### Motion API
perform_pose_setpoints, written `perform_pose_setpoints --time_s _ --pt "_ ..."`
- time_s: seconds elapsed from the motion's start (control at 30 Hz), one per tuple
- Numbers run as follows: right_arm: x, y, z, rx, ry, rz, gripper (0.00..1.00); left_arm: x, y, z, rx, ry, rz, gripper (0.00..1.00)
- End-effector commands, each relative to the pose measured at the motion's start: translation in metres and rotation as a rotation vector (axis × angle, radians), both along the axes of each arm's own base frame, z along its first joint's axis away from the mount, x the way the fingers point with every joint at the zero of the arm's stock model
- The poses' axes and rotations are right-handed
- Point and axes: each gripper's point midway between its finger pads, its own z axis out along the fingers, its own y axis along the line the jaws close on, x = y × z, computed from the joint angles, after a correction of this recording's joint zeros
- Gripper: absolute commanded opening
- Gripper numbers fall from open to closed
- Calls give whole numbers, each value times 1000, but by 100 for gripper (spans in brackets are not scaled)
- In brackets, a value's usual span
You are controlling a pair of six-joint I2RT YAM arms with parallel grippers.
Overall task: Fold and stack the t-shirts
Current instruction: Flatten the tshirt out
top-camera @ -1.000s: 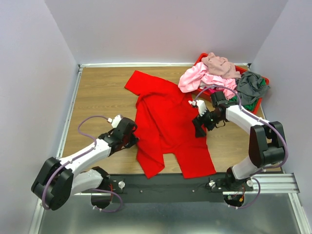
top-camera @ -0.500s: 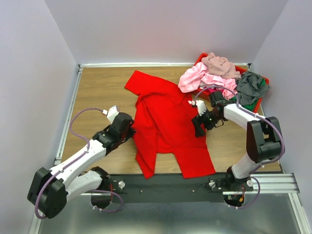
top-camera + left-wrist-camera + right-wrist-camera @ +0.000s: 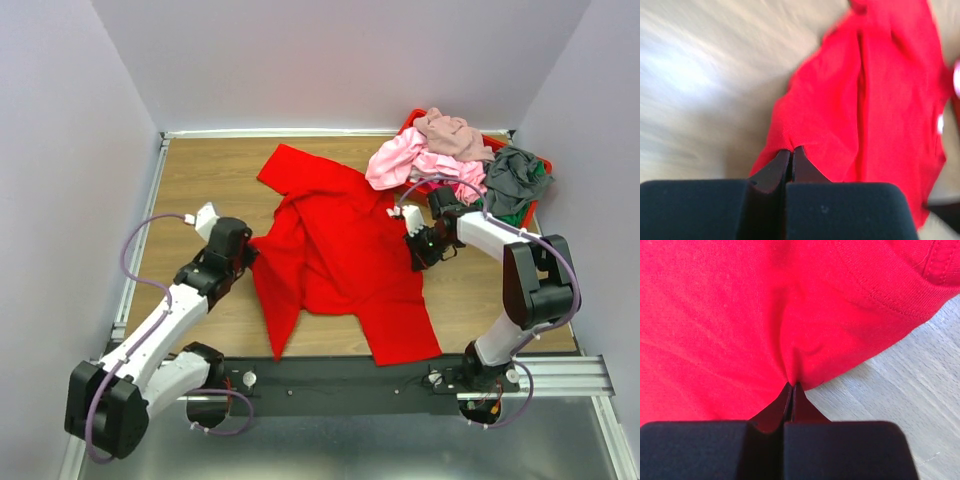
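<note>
While bare wood of the table (image 3: 200,190) is lying open to your left and along the back wall, you are getting less room on the right, where the red tray (image 3: 541,163) is sitting in the far corner, heaped with a pink t-shirt (image 3: 400,160), a mauve-beige t-shirt (image 3: 450,130) and a grey t-shirt (image 3: 512,175). The red t-shirt (image 3: 340,250) is lying mid-table, rumpled, with long creases, one sleeve pointing far-left and its hem nearing the near edge. Your left gripper (image 3: 791,152) is raised on the left, jaws clenched on the shirt's left edge. Your right gripper (image 3: 791,386) is bending in from the right, jaws pinching the right edge, fabric puckering at the tips.
</note>
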Motion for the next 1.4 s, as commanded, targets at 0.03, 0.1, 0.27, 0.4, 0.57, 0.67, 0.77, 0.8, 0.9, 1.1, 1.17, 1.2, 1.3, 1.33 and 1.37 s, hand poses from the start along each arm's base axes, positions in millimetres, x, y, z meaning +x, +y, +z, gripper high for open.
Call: perform_pose_setpoints --time_s 0.03,0.1,0.27,0.4,0.57,0.67,0.77,0.8,0.9,1.1,1.17,1.2,1.3,1.33,1.37 --pt "-15 -26 -22 -139 65 -26 0 36 61 21 46 -76 147 0" --pt "-14 -27 -24 -150 66 -31 0 46 80 22 23 -91 188 0" --pt "-14 -29 -25 -163 64 -37 0 70 142 0 -80 -65 320 0" --pt "-14 -30 -25 -164 66 -34 1 97 158 -11 -66 -16 328 0" --pt "-13 -26 -21 -144 53 -24 3 125 166 -25 -53 79 235 7" --pt "-13 -20 -14 -102 39 -6 25 124 164 -27 -34 116 155 14" --pt "-12 -8 -3 -36 26 22 67 118 151 -12 -34 56 60 33" --pt "-14 -6 0 -20 25 31 77 115 148 -6 -33 36 45 40" --pt "-13 5 14 44 -6 64 100 102 137 19 -29 -54 -3 69" --pt "-12 32 53 211 -122 175 100 66 100 52 -89 -190 -146 98" --pt "-15 40 65 267 -161 229 100 59 83 57 -155 -242 -206 99" --pt "-17 44 72 298 -188 261 100 53 73 53 -201 -249 -244 98" --pt "-49 67 92 484 -231 414 100 43 63 23 -274 -212 -264 98" --pt "-60 71 93 532 -223 457 100 41 62 17 -282 -192 -260 98" --pt "-74 77 91 587 -210 525 100 37 61 13 -288 -178 -258 98"
